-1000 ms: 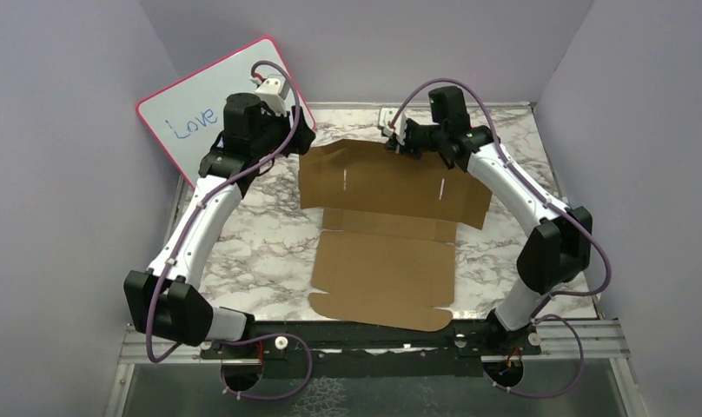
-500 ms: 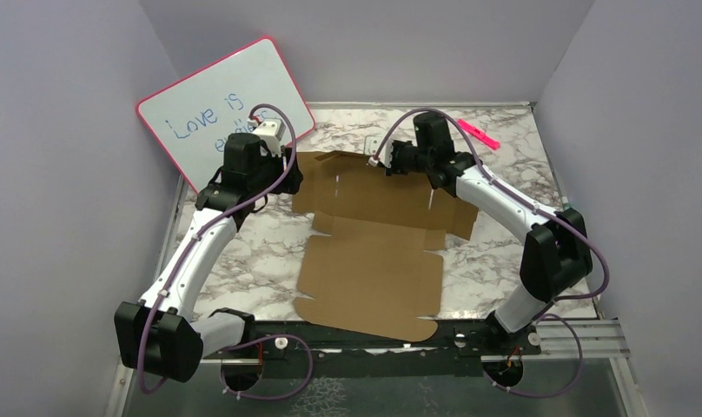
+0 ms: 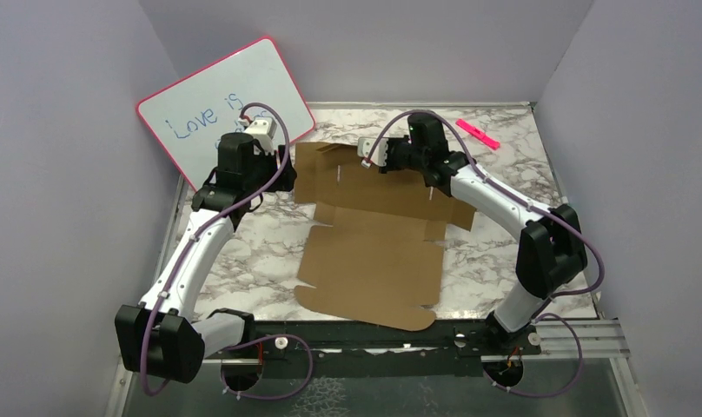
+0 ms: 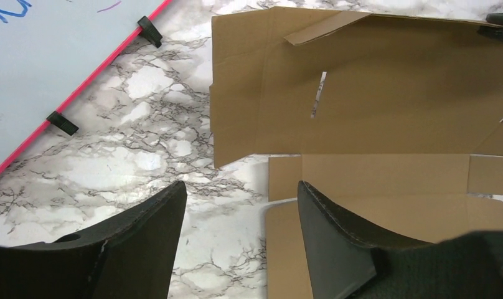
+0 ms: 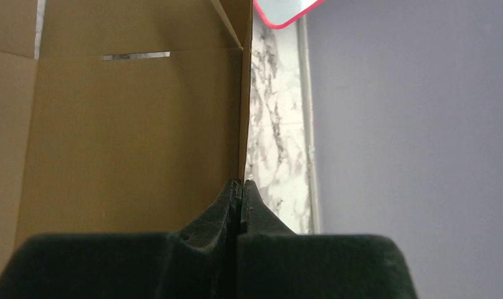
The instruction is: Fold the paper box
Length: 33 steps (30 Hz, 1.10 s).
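The paper box point(image 3: 374, 252) is a large brown cardboard sheet with flaps and slits, its far panel held up off the marble table. My right gripper point(image 3: 389, 156) is at its far edge. In the right wrist view the right gripper point(image 5: 241, 182) is shut on the sheet's point(image 5: 131, 124) edge, which runs straight out from the fingertips. My left gripper point(image 3: 271, 171) hovers by the sheet's far left corner. In the left wrist view the left gripper point(image 4: 239, 184) is open and empty above the marble, with the sheet point(image 4: 386, 112) ahead and under the right finger.
A pink-framed whiteboard point(image 3: 208, 113) with blue writing leans at the back left; it also shows in the left wrist view point(image 4: 50, 50). A pink marker point(image 3: 478, 133) lies at the back right. Lilac walls enclose the table on three sides.
The right gripper has moved left with the sheet's far edge, and the whole sheet has slid left. The left arm has drawn back towards me, uncovering more of the whiteboard.
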Each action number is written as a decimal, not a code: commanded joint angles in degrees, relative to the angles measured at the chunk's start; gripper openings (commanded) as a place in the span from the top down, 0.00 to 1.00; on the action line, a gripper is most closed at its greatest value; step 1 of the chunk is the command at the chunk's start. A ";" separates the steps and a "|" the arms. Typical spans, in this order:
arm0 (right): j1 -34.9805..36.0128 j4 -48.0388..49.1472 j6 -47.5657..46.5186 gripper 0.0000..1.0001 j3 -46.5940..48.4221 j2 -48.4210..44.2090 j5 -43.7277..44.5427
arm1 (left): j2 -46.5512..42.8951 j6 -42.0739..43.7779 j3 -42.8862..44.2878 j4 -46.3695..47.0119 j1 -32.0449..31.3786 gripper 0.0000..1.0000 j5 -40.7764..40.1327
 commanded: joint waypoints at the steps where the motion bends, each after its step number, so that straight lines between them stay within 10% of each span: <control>1: 1.62 4.62 -4.65 0.99 2.63 -3.27 4.09 | -1.67 -1.98 -0.36 2.63 1.66 0.33 1.02; 33: 8.79 27.05 -9.77 0.99 -20.75 -4.00 17.88 | 6.61 -4.03 3.81 4.44 6.19 0.31 3.87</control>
